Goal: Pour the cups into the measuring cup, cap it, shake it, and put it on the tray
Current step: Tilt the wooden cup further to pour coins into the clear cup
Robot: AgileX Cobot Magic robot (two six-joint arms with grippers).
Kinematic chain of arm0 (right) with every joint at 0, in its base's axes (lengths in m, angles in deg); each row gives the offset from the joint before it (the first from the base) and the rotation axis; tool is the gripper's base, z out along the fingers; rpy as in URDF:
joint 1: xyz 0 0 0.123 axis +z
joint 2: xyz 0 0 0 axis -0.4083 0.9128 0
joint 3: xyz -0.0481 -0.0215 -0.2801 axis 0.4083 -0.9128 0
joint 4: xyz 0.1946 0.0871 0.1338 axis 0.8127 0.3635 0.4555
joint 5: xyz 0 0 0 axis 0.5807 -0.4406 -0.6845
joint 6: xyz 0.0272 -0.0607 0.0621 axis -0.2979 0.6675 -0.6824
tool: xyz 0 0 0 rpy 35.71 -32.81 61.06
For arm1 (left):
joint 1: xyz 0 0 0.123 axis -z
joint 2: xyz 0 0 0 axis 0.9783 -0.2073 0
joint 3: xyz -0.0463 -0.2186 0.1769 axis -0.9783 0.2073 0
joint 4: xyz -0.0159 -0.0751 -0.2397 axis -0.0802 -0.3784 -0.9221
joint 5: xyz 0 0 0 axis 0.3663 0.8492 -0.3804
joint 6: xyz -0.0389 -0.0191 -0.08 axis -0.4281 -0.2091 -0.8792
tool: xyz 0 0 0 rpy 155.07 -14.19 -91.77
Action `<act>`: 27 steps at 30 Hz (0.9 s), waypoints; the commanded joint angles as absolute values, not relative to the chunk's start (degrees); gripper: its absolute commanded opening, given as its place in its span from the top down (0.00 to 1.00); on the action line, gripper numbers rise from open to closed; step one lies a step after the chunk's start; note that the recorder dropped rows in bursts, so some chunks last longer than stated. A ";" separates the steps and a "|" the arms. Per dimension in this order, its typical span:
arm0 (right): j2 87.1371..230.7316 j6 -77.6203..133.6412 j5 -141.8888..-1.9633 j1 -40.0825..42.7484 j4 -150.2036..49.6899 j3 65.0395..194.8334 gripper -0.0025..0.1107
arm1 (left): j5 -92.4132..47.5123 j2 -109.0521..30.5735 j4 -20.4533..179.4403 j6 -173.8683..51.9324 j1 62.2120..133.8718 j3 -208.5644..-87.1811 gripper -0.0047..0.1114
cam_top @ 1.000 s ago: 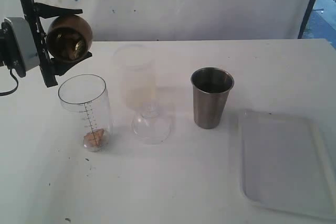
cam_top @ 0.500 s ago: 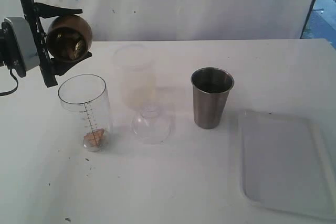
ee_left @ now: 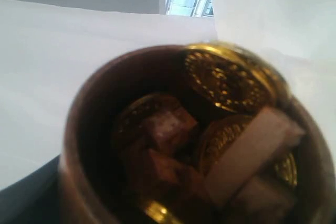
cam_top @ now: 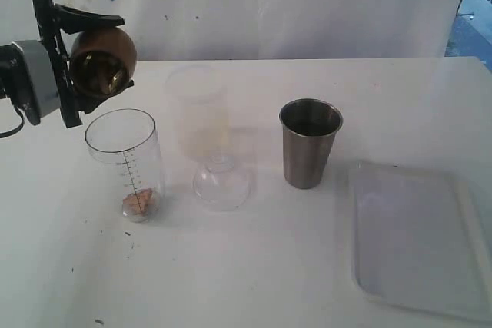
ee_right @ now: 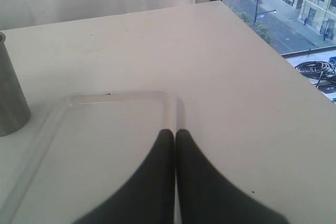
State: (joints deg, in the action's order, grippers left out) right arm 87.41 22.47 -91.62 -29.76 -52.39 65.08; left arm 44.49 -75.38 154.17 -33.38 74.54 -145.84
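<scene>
left gripper [cam_top: 92,53]: we see it clamped on the brown cup [cam_top: 106,45], one finger above and one below, holding it in the air and tipped onto its side.
brown cup contents: in the left wrist view, gold coins [ee_left: 226,80] and pale blocks [ee_left: 247,150] lie inside, so we judge the pour unfinished.
measuring cup [cam_top: 127,160]: upright on the table [cam_top: 254,274], with a few pieces [cam_top: 140,203] at its bottom.
key relation: the measuring cup's open mouth lies just below the brown cup and a little to its right. The brown cup's axis is near level, so we think its lip must dip further over that rim.
tumbler [cam_top: 310,142]: upright, well right of the measuring cup, nearer the right arm.
right gripper [ee_right: 175,136]: clenched on nothing, above a corner of the tray [ee_right: 113,97].
</scene>
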 commanded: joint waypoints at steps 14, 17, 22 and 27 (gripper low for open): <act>87.14 22.54 -91.37 -30.11 -52.73 65.04 0.98 | 46.85 -74.75 156.02 -29.14 74.78 -145.96 0.96; 87.14 22.54 -91.37 -30.11 -52.73 65.04 0.98 | 47.25 -74.75 156.27 -27.41 74.78 -145.96 0.96; 87.14 22.54 -91.37 -30.11 -52.73 65.04 0.98 | 47.51 -74.75 156.50 -27.41 74.78 -145.96 0.96; 87.14 22.54 -91.37 -30.11 -52.73 65.04 0.98 | 47.51 -74.75 156.63 -27.41 74.78 -145.96 0.96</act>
State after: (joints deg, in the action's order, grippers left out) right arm 87.41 22.47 -91.62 -29.76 -52.39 65.08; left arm 46.14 -75.38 156.99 -27.30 74.54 -145.84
